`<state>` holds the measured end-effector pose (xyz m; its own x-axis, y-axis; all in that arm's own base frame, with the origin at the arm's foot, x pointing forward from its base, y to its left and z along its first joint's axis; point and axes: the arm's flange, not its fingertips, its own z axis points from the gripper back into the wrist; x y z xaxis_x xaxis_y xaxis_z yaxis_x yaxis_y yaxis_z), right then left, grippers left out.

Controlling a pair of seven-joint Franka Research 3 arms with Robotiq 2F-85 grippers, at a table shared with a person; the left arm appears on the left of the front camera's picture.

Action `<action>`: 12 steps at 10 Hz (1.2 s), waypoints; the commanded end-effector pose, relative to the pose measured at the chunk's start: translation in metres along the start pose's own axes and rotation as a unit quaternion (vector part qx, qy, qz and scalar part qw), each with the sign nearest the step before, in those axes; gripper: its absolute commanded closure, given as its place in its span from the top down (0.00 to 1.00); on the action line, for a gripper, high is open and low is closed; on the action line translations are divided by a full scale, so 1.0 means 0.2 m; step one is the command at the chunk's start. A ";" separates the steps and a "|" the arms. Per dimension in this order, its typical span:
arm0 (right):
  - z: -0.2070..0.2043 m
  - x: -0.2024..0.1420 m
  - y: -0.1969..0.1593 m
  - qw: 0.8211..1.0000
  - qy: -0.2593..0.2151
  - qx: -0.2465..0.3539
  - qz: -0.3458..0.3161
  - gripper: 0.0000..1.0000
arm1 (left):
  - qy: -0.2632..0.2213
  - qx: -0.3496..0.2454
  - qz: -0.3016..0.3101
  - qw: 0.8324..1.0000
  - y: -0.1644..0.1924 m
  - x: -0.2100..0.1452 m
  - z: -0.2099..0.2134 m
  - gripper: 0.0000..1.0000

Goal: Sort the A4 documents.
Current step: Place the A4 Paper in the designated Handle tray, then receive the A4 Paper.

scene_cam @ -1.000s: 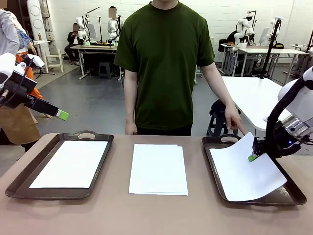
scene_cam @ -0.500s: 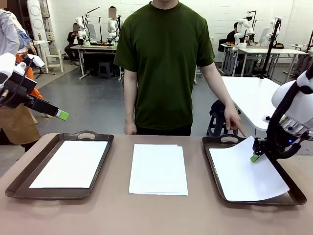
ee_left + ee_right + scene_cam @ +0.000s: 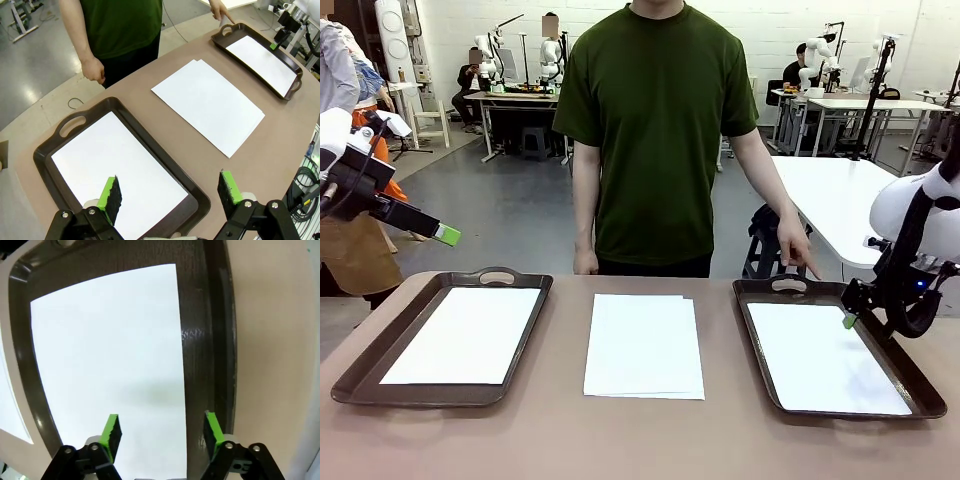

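Observation:
A small stack of white A4 documents (image 3: 643, 345) lies flat in the middle of the table. One sheet (image 3: 465, 335) rests in the left dark brown tray (image 3: 360, 380), and another sheet (image 3: 825, 357) lies flat in the right tray (image 3: 756, 335). My right gripper (image 3: 848, 320) hovers over the right tray's far right rim. It is open, with nothing between its fingers (image 3: 162, 432). My left gripper (image 3: 445, 235) hangs high above the table's left end, open and empty (image 3: 170, 195), looking down on the left tray's sheet (image 3: 115, 170).
A person in a green shirt stands at the far side. One hand (image 3: 798, 255) points down at the right tray's handle, and the other hangs by the table edge (image 3: 586, 262). A bare tabletop strip runs along the front edge.
My right gripper has opened and let go of the sheet it held by a lifted corner. The sheet has dropped flat into the right tray. The gripper drew slightly right. The left arm stayed still.

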<state>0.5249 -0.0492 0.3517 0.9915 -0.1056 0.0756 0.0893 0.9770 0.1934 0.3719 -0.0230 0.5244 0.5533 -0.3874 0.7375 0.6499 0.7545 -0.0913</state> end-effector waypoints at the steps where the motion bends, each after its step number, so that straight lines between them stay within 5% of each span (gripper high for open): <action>1: 0.03 -0.05 0.01 1.000 -0.006 -0.009 -0.015 1.00 | 0.000 0.000 0.001 1.000 0.01 0.00 0.00 1.00; 12: 0.04 -0.02 0.01 1.000 -0.006 0.001 -0.004 1.00 | 0.000 0.000 0.001 1.000 0.01 0.00 0.00 1.00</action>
<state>0.5194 -0.0472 0.3586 0.9896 -0.1187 0.0812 0.1009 0.9754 0.1962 0.3719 -0.0230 0.5244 0.5533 -0.3874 0.7375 0.6499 0.7545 -0.0913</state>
